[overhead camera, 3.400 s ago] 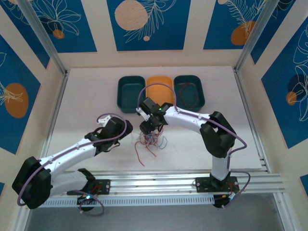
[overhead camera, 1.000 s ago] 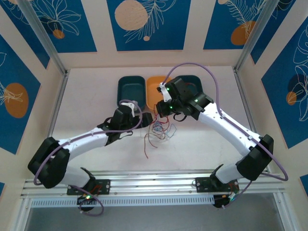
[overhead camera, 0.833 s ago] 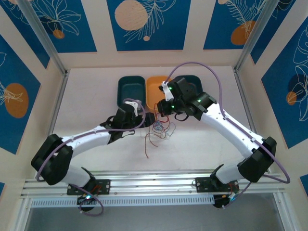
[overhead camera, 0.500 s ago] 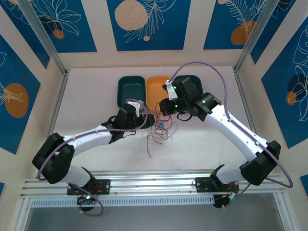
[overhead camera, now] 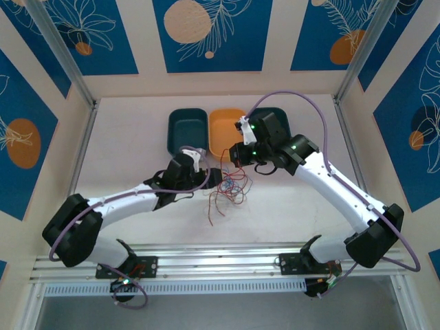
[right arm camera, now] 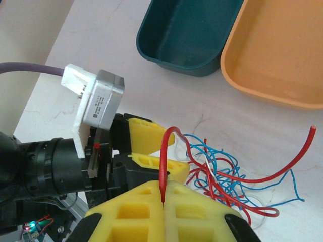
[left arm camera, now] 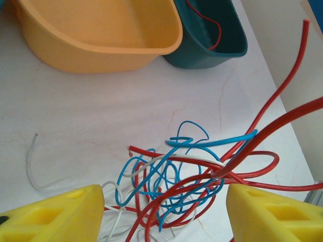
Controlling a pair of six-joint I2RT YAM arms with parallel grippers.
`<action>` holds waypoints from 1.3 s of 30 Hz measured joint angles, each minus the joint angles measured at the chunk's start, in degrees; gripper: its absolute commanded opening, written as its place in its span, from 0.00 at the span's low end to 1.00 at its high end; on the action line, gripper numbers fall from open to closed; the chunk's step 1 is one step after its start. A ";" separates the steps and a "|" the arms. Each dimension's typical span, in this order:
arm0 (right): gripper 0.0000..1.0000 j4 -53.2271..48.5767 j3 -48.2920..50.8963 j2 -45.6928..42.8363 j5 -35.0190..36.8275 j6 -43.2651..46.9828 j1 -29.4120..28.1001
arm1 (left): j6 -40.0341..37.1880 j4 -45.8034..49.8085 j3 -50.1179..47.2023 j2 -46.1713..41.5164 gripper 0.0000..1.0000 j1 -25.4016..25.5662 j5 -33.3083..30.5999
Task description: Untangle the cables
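Fingers point(right arm camera: 202, 218) of the right gripper point(right arm camera: 163, 194) are clenched flat together on one red cable point(right arm camera: 162, 161), which rises from the pinch in a stiff little hook. On the left gripper point(left arm camera: 164, 204) the yellow pads point(left arm camera: 55, 214) stand released and wide apart, straddling the heap without closing on anything. Over the last few seconds the right arm has risen out of the pile and swung up-frame toward the tubs with that strand, while the left arm has come in from the lower left to sit right at the knot. I read this as one strand being drawn out while the other gripper readies to pin the rest, so the separating has begun but is far from done. Largest is the table point(overhead camera: 137, 137), a pale, matte, faintly veined sheet. Next come three smooth, round-cornered plastic tubs at upper centre: a dark teal tub point(overhead camera: 187, 127), an orange tub point(overhead camera: 223, 124), and a teal tub point(left arm camera: 202, 50) in which a red wire point(left arm camera: 207, 20) already lies. The cables point(overhead camera: 230, 187) sit mid-frame between the grippers, a loose springy nest with long red strands and one tail trailing down-frame. The blue wires point(left arm camera: 151, 176) curl tighter. Smallest is a hair-fine white wire point(left arm camera: 30, 166), straying left.
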State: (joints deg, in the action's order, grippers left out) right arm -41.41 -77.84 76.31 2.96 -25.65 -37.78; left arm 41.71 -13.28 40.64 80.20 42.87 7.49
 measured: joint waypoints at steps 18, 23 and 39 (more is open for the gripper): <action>0.00 0.24 0.72 -7.17 -0.17 -0.50 -1.16 | -0.24 -6.34 0.00 3.72 0.81 1.68 0.00; 0.00 0.24 0.66 -7.43 0.00 -1.05 -2.12 | -0.31 -6.47 -0.22 3.87 0.73 1.68 -0.07; 0.00 2.86 -1.20 -12.17 2.01 -3.06 -3.26 | -0.33 -7.37 -8.70 1.70 0.62 1.77 -3.54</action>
State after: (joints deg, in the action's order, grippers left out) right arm -38.54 -79.05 64.14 4.97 -28.71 -41.04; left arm 41.39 -20.64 31.94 81.91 44.64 3.95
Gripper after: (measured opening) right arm 0.055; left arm 0.622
